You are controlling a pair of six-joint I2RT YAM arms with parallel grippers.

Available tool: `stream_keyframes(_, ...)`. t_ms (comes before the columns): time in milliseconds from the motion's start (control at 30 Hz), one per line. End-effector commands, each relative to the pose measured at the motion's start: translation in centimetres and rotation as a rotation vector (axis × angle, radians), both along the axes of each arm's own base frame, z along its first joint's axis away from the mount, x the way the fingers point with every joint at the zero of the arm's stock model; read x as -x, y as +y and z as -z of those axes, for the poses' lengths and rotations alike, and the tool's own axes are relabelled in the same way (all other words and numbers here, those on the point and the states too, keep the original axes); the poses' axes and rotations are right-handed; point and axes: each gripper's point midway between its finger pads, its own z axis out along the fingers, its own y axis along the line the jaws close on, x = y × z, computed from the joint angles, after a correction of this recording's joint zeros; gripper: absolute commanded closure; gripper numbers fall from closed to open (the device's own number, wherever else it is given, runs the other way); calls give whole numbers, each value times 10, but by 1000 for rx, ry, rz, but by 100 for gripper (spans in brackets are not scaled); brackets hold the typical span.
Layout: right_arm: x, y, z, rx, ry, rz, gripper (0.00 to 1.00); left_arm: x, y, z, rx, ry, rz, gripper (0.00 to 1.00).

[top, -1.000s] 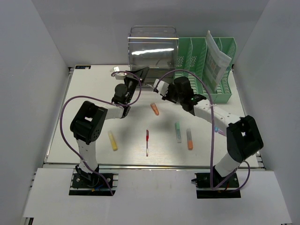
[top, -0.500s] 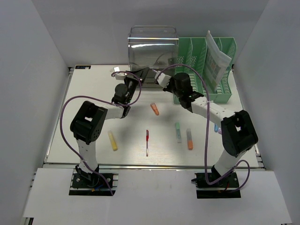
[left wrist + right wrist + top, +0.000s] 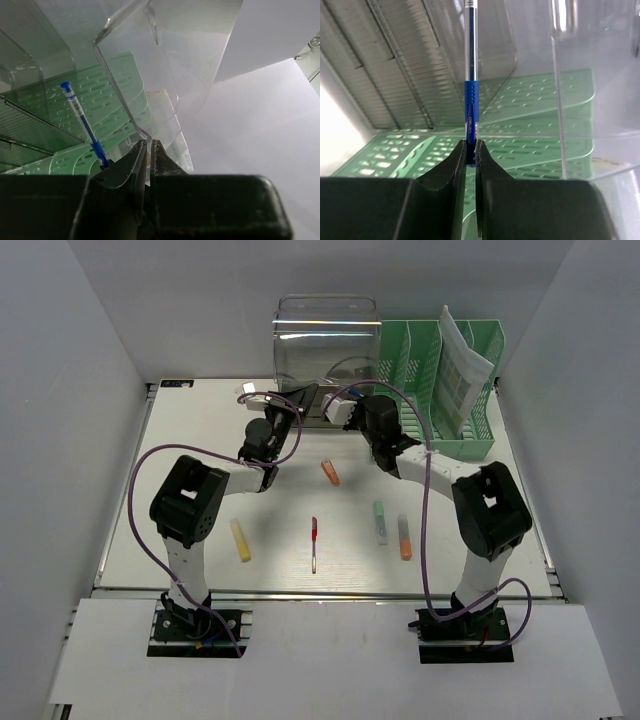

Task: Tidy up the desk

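Note:
The off-white desk (image 3: 200, 440) holds a clear drawer unit (image 3: 327, 340) at the back. My left gripper (image 3: 300, 400) is at its lower front, and in the left wrist view (image 3: 149, 142) its jaws are shut on the thin clear edge of a drawer (image 3: 142, 134). My right gripper (image 3: 345, 406) is just right of it, shut (image 3: 471, 145) on a blue pen (image 3: 470, 95) that points into the clear unit. The pen also shows in the left wrist view (image 3: 82, 125).
A green slotted file rack (image 3: 440, 380) with a paper packet (image 3: 462, 370) stands at the back right. On the desk lie an orange marker (image 3: 330, 472), a red pen (image 3: 313, 543), a yellow highlighter (image 3: 240, 539), a green highlighter (image 3: 379, 521) and an orange highlighter (image 3: 404, 536).
My right gripper has moved a little back and up, to the front of the clear drawer unit, carrying the blue pen. My left gripper has stayed put.

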Motion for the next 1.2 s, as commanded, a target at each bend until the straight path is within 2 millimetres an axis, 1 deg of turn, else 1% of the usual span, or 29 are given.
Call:
stream_keyframes(0, -12, 5, -42, -12, -166, 3, 100, 4, 12, -40, 51, -87, -29, 100)
stream_keyframes(67, -14, 6, -42, 10, -177, -4, 100, 4, 12, -39, 51, -86, -27, 100)
stream_keyframes(267, -21, 11, -28, 103, -208, -32, 100, 3, 11, -39, 51, -89, -27, 100)
stream_keyframes(333, -24, 13, -30, 143, -233, -40, 100, 4, 11, -39, 53, -90, -25, 100)
stream_keyframes(367, -27, 14, -25, 157, -230, -41, 100, 4, 11, -40, 53, -91, -25, 100)
stream_keyframes(467, -31, 17, -22, 202, -242, -61, 100, 4, 11, -39, 52, -89, -24, 100)
stream_keyframes(500, -31, 18, -18, 215, -228, -66, 100, 4, 11, -39, 53, -90, -25, 100)
stream_keyframes(533, -35, 19, -18, 235, -227, -68, 100, 4, 11, -40, 53, -90, -25, 100)
stream_keyframes(600, -37, 19, -14, 256, -217, -71, 100, 4, 11, -40, 52, -92, -26, 100)
stream_keyframes(700, -40, 21, -13, 279, -225, -76, 100, 3, 11, -41, 55, -92, -23, 100)
stream_keyframes(733, -40, 23, -13, 281, -225, -79, 97, 3, 11, -40, 53, -93, -23, 100)
stream_keyframes(767, -40, 22, -12, 287, -223, -79, 77, 3, 11, -40, 52, -92, -23, 100)
stream_keyframes(800, -41, 23, -9, 293, -220, -78, 71, 3, 10, -39, 53, -90, -22, 100)
stream_keyframes(833, -42, 20, -10, 296, -223, -67, 61, 4, 10, -40, 53, -90, -21, 100)
stream_keyframes(867, -42, 20, -8, 296, -220, -66, 48, 4, 11, -39, 51, -89, -23, 100)
stream_keyframes(933, -42, 19, -9, 291, -218, -63, 37, 4, 11, -40, 54, -90, -23, 100)
stream_keyframes(967, -41, 17, -6, 292, -210, -64, 34, 4, 11, -38, 52, -89, -24, 100)
stream_keyframes(1167, -33, 18, -16, 247, -215, -81, 34, 3, 11, -38, 54, -88, -23, 100)
